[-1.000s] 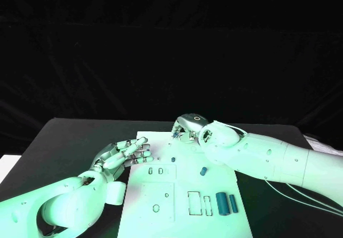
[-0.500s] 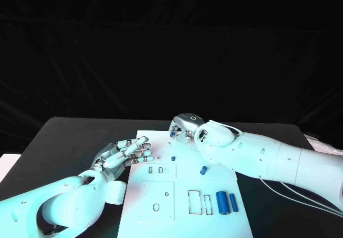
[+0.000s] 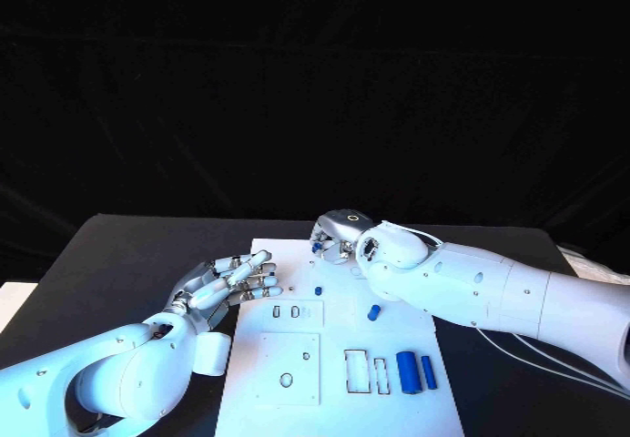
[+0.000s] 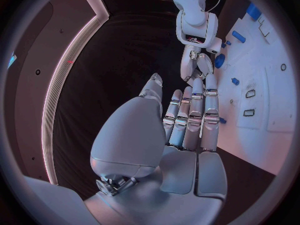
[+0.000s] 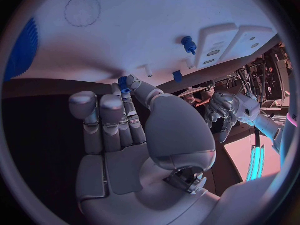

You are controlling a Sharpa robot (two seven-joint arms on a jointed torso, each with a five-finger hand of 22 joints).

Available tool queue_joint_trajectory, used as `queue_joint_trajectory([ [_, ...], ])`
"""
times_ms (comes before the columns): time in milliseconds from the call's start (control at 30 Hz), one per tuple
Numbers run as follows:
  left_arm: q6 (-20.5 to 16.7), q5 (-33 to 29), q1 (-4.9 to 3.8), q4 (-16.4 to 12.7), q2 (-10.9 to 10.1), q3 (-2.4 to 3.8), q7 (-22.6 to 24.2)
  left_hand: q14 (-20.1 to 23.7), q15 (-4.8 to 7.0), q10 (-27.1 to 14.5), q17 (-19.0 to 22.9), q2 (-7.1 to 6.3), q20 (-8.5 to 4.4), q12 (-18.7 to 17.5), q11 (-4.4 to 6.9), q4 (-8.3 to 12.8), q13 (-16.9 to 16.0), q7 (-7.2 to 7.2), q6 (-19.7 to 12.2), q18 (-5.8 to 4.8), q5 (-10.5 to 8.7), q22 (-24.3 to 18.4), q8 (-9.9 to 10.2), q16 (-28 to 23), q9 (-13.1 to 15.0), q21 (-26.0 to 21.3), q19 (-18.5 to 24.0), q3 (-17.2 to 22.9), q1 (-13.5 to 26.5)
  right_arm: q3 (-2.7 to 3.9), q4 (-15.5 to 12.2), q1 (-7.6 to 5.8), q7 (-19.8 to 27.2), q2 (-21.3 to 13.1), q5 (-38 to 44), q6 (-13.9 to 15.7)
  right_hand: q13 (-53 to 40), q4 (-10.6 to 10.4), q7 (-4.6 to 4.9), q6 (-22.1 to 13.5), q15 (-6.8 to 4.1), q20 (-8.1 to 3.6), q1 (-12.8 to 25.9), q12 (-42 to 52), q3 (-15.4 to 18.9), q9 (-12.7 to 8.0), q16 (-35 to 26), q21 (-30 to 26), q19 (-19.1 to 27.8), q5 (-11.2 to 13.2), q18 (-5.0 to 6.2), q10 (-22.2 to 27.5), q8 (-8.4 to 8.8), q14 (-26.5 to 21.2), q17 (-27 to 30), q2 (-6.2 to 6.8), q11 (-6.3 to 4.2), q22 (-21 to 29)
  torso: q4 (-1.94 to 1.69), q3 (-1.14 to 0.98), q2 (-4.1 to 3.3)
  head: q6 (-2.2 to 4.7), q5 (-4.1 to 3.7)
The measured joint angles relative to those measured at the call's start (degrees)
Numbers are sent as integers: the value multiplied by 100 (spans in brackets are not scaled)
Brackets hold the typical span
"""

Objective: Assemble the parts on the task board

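The white task board (image 3: 296, 401) lies in the middle of the black table. My right hand (image 3: 336, 238) hangs over the board's far end with its fingers curled down. In the right wrist view its thumb and a finger pinch a small blue part (image 5: 124, 82). My left hand (image 3: 231, 284) rests at the board's left edge, fingers stretched out and holding nothing. On the board lie a small blue peg (image 3: 318, 291), a short blue piece (image 3: 374, 312) and two blue cylinders (image 3: 407, 371) side by side. A larger blue part (image 5: 25, 47) sits close to the right hand.
The board has small slots (image 3: 287, 312) near the left hand and rectangular recesses (image 3: 357, 371) next to the cylinders. Bare black table (image 3: 118, 264) stretches to the left of the board. My right forearm (image 3: 499, 296) crosses the board's right side.
My right hand has shifted slightly to the left over the board's far end. The left hand and the loose parts have stayed where they were.
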State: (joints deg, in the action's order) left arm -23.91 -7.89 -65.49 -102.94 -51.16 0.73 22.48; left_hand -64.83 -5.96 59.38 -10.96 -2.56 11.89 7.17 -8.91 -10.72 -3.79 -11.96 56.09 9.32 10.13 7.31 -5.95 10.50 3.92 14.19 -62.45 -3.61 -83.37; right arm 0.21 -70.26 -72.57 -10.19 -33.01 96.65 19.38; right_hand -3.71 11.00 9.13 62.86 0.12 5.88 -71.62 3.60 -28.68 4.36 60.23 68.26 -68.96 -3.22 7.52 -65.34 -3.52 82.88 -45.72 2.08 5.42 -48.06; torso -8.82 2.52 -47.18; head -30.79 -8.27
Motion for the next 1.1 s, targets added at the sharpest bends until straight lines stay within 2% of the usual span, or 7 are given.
queue_joint_trajectory([
  [100,1,0,-2,-2,-2,0,-1,0,0,0,0,0,0,0,0,0,0,0,0,0,0,0,22,0,0,0,0,0,0,-1,25,2,-35,-5,17,8,15,-92,55,-572,87,71,18,4,95,-70,-495,-423,408,3,135,638,0,-178,608,246,98,669,-1,0,-2,2,-1],
  [200,3,0,-2,-2,-4,0,-2,0,0,0,-5,0,0,0,0,0,0,0,0,0,0,0,22,0,0,0,0,0,0,1,10,0,-54,-34,28,42,14,-151,67,-847,120,111,-63,4,265,-70,-818,-677,586,3,135,970,0,-246,973,352,127,1017,-1,0,-5,5,2],
  [533,6,0,-4,4,-31,0,-10,0,0,0,-4,0,0,0,0,0,0,0,0,0,0,0,22,0,0,0,0,0,0,7,-642,-2,-50,-604,-19,249,-10,-312,57,-721,80,98,-170,211,427,-34,-872,-710,498,3,135,828,-25,-200,997,367,101,1024,12,-5,-8,16,6],
  [700,7,-1,-4,8,-53,0,-13,0,0,0,-9,0,0,0,0,0,0,0,0,-1,0,-1,22,0,0,0,0,0,0,17,-1169,-45,-51,-1200,-230,313,-60,-455,48,-547,38,63,-170,475,442,-25,-433,-350,126,-92,135,262,-45,29,454,367,51,451,39,-7,-2,29,-8],
  [867,10,-1,-4,9,-59,-1,-15,0,0,0,-9,0,0,0,0,0,0,0,0,0,0,0,22,0,0,0,0,0,0,33,-1457,-132,-95,-1693,-716,301,-272,-704,15,-496,-72,-43,89,879,658,-25,270,170,-315,-462,40,-584,-45,123,-382,626,-20,-344,87,-20,12,35,-20],
  [967,12,-1,-4,7,-55,-1,-17,0,0,0,-15,0,0,0,0,16,0,0,0,0,0,-1,22,0,0,0,0,-16,0,32,-1486,-142,-147,-1886,-1030,248,-696,-912,-144,-532,-221,-176,232,1373,1067,-26,789,530,-598,-761,-49,-1315,-45,113,-1020,769,-286,-913,120,-29,19,40,-26],
  [1100,18,-1,-5,5,-42,-1,-21,0,0,0,-14,0,0,0,0,16,0,0,0,0,0,-1,22,0,0,0,0,-16,0,28,-1452,-149,-239,-2023,-1324,125,-2131,-1172,-230,-608,-230,-240,43,2620,1689,-26,1477,949,-835,-923,-138,-1198,-68,104,-1899,700,-370,-1570,144,-40,26,43,-36],
])
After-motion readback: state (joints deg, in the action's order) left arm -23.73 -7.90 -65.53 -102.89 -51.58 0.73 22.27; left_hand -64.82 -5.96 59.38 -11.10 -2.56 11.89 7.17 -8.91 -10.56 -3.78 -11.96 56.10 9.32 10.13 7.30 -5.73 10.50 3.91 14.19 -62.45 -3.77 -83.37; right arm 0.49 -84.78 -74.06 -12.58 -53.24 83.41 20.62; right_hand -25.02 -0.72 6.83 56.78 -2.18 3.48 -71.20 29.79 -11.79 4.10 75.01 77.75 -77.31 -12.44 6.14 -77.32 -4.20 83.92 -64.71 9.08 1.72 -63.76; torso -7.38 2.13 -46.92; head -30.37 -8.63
